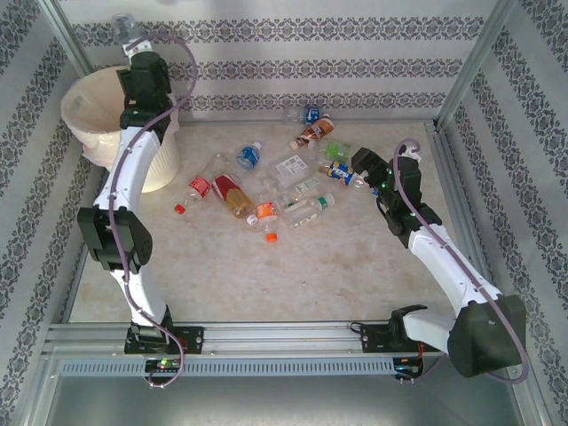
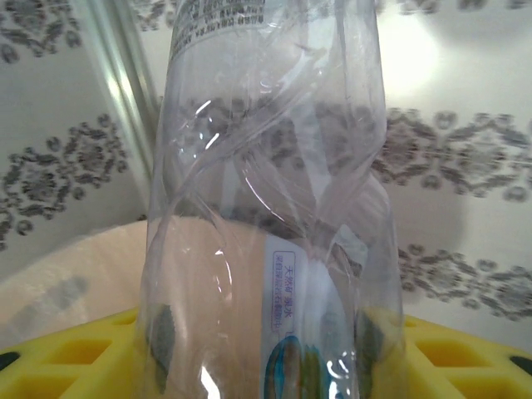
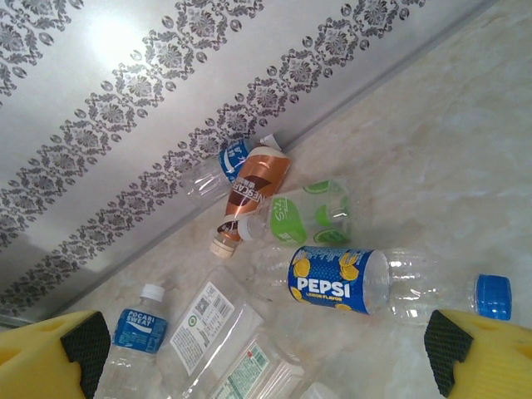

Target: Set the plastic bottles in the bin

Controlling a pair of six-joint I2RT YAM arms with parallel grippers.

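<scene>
My left gripper (image 1: 131,42) is raised over the bin (image 1: 89,120), a cream round bucket at the back left, and is shut on a clear plastic bottle (image 1: 123,25). In the left wrist view that crumpled clear bottle (image 2: 266,191) stands between the yellow fingers (image 2: 75,357), with the bin's rim (image 2: 75,274) behind it. My right gripper (image 1: 358,169) hangs open over a blue Pepsi bottle (image 3: 337,278); its pads (image 3: 83,345) stand wide apart, touching nothing. Several plastic bottles lie on the table, among them a brown one (image 3: 253,191), a green-labelled one (image 3: 303,214) and a Pocari Sweat bottle (image 3: 137,331).
More bottles lie mid-table: a red-labelled one (image 1: 200,186), a blue-labelled one (image 1: 250,156), an orange-labelled one (image 1: 265,211). The orange-labelled one has an orange cap (image 1: 271,237) and the red-labelled one a red cap (image 1: 178,209). Patterned walls and metal posts (image 1: 466,80) enclose the table; the front half is bare.
</scene>
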